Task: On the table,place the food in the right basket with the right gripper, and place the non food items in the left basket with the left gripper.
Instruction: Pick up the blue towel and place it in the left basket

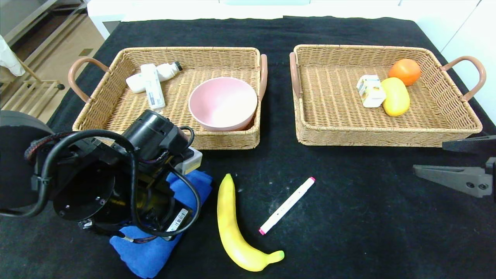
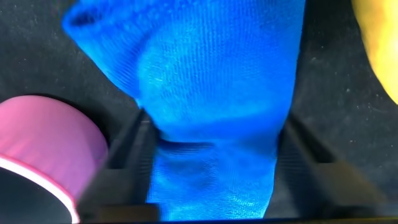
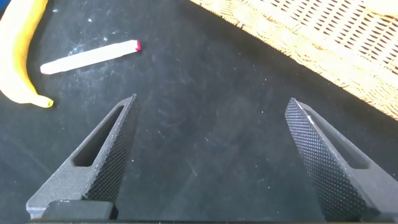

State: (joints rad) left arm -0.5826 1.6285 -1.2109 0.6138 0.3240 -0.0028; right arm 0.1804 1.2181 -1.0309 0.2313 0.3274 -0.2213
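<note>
On black tablecloth (image 1: pixel 348 201), left end effector (image 2: pixel 214 168) straddling blue cloth (image 2: pixel 205 81), right end effector (image 3: pixel 211 155) wide open, empty.

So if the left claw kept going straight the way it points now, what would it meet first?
The blue cloth. In the left wrist view the left claw already has the cloth bunched between its fingers, pointing down at the black table. Past the cloth it would probably press into the table; depth is unclear.

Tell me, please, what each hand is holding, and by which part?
The left hand straddles the blue cloth mid-length; whether it grips yet cannot be told. The right hand is open, holding nothing.
</note>
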